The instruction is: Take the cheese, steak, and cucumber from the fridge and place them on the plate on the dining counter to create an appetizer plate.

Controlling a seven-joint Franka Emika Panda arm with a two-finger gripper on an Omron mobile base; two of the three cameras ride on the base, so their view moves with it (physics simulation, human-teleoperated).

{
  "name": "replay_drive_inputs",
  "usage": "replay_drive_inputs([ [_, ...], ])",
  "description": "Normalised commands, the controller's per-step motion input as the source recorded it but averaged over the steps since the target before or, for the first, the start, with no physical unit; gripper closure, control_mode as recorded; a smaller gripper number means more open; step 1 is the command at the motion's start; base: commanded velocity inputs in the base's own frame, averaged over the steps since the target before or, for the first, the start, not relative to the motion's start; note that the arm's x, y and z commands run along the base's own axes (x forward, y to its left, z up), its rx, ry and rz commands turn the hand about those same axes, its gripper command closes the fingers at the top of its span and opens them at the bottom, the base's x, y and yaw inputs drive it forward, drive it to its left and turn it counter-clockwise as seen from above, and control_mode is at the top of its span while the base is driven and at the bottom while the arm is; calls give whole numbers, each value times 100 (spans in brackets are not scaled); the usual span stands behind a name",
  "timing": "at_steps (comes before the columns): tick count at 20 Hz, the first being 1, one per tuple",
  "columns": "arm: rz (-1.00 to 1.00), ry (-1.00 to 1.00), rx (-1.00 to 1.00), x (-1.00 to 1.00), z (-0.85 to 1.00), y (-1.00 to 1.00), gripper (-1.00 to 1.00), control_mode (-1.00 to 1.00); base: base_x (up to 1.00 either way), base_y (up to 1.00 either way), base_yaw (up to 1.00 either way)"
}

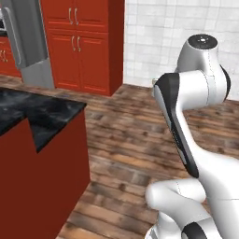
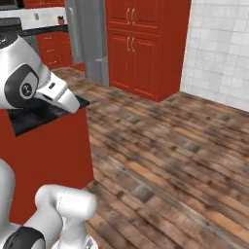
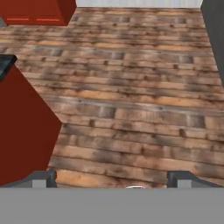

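The fridge (image 2: 87, 34) stands at the far side of the room, next to the tall red cabinets (image 2: 141, 44), and from here I see just its grey side and lower part. Whether its door is open I cannot tell. The cheese, the steak and the cucumber are, I suppose, inside it. The dining counter (image 1: 32, 112), with its glossy black top and plain red front, is close to the robot on the left, and the part of the top that I can see carries nothing.

The gripper (image 3: 113, 178) is wide open and empty: in the hand view its two dark finger tips stand far apart at the bottom, and between them there is only the wooden floor (image 3: 131, 96). The arm (image 1: 196, 93) is folded up above the base and touches nothing.

To my judgement the task is at its travelling step, with no food on the way to the plate. The next move calls for the base to drive across the floor toward the fridge and stop in front of it, near enough that the arm can reach the shelves. The corner of the dining counter is near the arm, so the base should turn away with care.
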Motion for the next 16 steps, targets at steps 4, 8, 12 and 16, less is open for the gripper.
replay_drive_inputs([
  [4, 0, 0, 0, 0, 0, 0, -100, 100, 72, -78, 43],
  [8, 0, 0, 0, 0, 0, 0, -100, 100, 73, -77, 43],
  [12, 0, 0, 0, 0, 0, 0, -100, 100, 72, -77, 43],
  [16, 0, 0, 0, 0, 0, 0, -100, 100, 71, -77, 43],
])
